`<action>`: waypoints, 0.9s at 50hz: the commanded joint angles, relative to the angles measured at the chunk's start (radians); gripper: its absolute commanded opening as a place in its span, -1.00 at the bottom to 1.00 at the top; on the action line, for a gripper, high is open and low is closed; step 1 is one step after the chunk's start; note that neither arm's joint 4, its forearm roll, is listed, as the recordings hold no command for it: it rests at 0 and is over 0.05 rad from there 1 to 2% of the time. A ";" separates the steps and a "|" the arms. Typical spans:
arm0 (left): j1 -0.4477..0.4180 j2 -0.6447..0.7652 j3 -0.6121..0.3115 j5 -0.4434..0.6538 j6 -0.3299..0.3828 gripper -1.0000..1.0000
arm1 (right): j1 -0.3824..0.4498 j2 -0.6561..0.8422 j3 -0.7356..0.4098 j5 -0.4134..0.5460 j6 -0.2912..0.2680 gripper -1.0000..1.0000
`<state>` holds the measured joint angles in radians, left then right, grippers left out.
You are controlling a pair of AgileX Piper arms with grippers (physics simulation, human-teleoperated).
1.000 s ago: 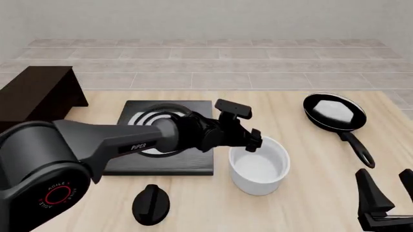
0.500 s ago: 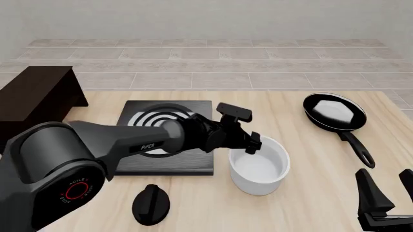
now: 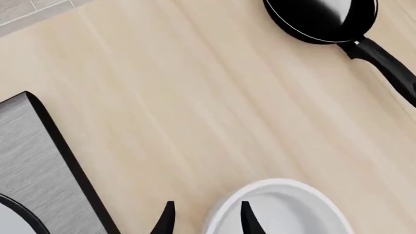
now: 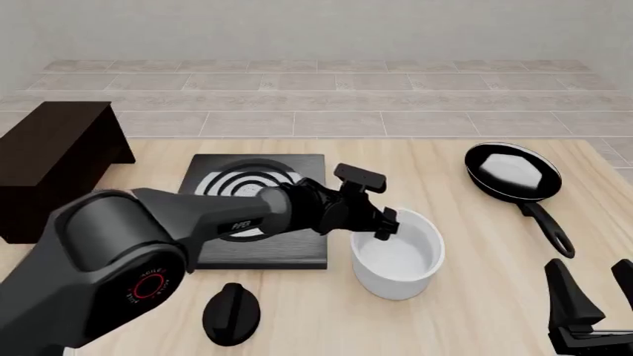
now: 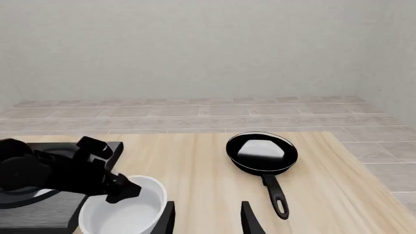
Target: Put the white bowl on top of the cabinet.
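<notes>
The white bowl (image 4: 401,261) stands on the table just right of the stove plate; the right wrist view also shows the bowl (image 5: 123,210). My left gripper (image 4: 386,226) is at its left rear rim. In the left wrist view the bowl (image 3: 286,210) has its rim between the fingers of the open left gripper (image 3: 206,219), one fingertip outside and one inside. The dark cabinet (image 4: 55,148) stands at the table's far left. My right gripper (image 4: 588,268) hangs open and empty at the near right corner; the right wrist view shows this gripper (image 5: 206,217) too.
A black stove plate (image 4: 287,241) with grey rings lies under my left arm. A black frying pan (image 4: 514,174) with a white patch sits at the right, its handle pointing toward me. A black knob (image 4: 230,313) lies near the front edge.
My left gripper has sunk a little lower onto the bowl's rim, and the left arm has shifted with it. The bowl and the right arm have not moved.
</notes>
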<state>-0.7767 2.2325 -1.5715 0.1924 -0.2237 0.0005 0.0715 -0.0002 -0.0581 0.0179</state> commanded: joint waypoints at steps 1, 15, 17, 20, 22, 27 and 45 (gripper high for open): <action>0.012 0.039 -0.038 0.018 0.012 1.00 | 0.000 -0.001 0.000 0.001 -0.001 1.00; 0.016 0.131 -0.107 0.041 0.018 -1.00 | 0.000 0.000 0.000 0.000 0.000 1.00; 0.013 0.127 -0.104 0.042 0.016 -1.00 | 0.000 0.000 0.000 0.000 0.000 1.00; 0.002 0.111 -0.088 0.034 0.009 -1.00 | 0.000 0.000 0.000 0.000 0.000 1.00; 0.005 0.088 -0.076 0.029 0.018 -1.00 | 0.000 0.000 0.000 0.000 0.000 1.00; -0.025 0.020 -0.024 0.022 0.007 -1.00 | 0.000 0.000 0.000 0.000 0.000 1.00; 0.035 -0.193 0.086 0.038 0.012 -1.00 | 0.000 0.000 0.000 0.000 0.000 1.00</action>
<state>-0.7718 2.1351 -1.5336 0.2316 -0.2201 0.0005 0.0713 -0.0002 -0.0580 0.0179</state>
